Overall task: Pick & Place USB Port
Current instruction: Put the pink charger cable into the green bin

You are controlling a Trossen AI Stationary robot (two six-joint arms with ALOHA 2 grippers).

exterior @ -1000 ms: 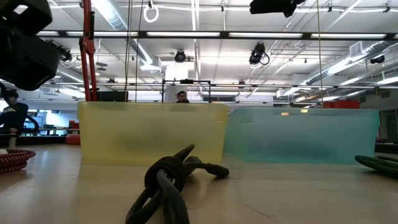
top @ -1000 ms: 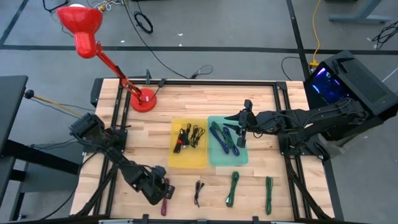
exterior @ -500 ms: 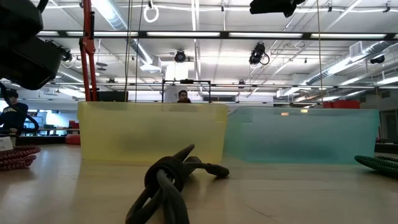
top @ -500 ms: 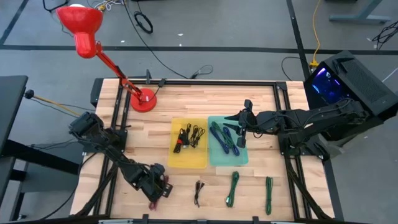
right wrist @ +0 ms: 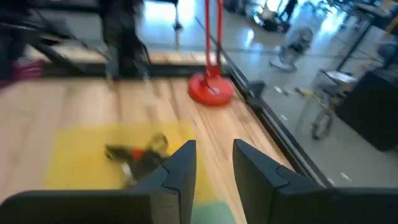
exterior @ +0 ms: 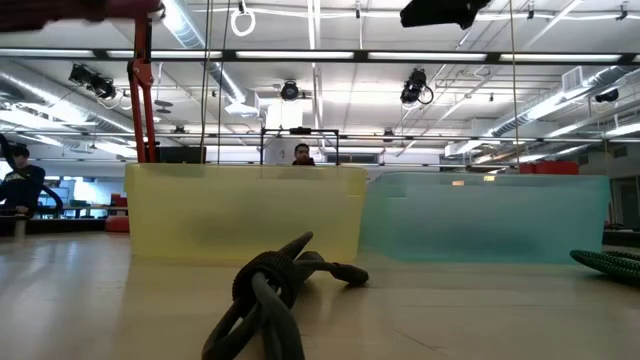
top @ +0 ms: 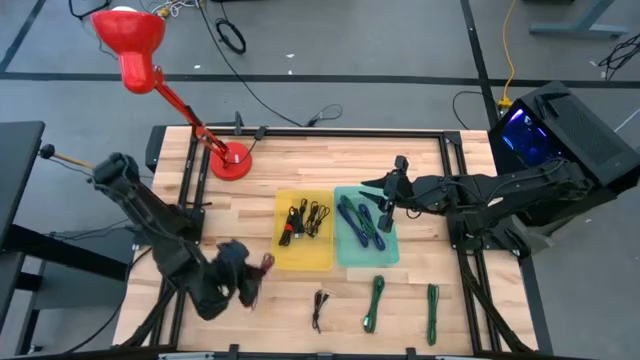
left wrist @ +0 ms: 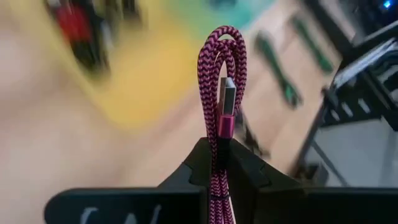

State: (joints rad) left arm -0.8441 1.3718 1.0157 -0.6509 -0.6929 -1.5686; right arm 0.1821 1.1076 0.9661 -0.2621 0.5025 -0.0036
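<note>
1. Holding a coiled magenta braided USB cable (left wrist: 222, 93), the left claw (top: 248, 283) was pinched narrow on the bundle, its fingers (left wrist: 186, 171) closed on the middle of the coil, and it hung above the tabletop (top: 420, 180) near the front edge, left of centre.
2. Lying on the bare wood along the front edge were a black cable (top: 319, 308) and two green cables (top: 375, 302), each well apart from the lifted one.
3. Past these, mid-tabletop, sat a yellow tray (top: 288, 258) holding black and red cables, with a teal tray (top: 352, 257) holding blue and green cables touching its right side.
4. The right claw (top: 388, 207) waited over the teal tray's right edge, its fingers (right wrist: 177, 169) parted about a quarter of the way and holding nothing.
5. A red lamp (top: 229, 160) stood at the back left.
6. Risks, as a judgement: the grip took only the middle of the bundle, so a fast swing could shake the coil loose, or the free loop could snag the yellow tray's wall and drop outside it.
</note>
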